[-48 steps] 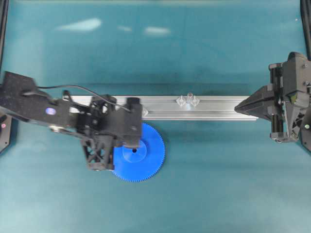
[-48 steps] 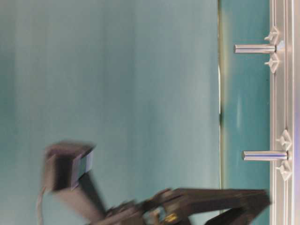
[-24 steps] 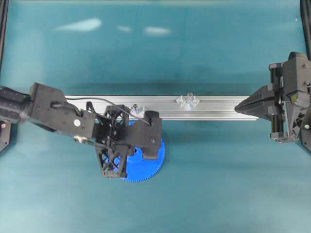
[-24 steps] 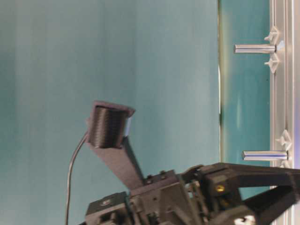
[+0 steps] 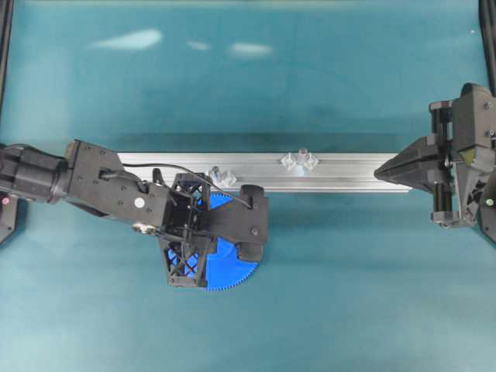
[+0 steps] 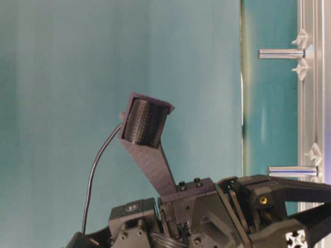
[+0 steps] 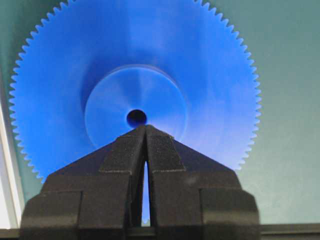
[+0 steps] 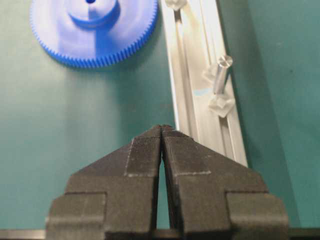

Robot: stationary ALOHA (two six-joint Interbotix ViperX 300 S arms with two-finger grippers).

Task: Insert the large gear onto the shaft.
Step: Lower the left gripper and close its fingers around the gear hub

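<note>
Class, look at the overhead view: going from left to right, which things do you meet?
Left gripper over the large gear → shaft on the rail → right gripper.

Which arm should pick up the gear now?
Left. The left gripper, shut, hovers right over the large gear near its hub. The right gripper, also shut, sits at the rail's far end.

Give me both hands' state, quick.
Left hand: shut, empty, over the large gear.
Right hand: shut, empty, beside the rail.
</note>
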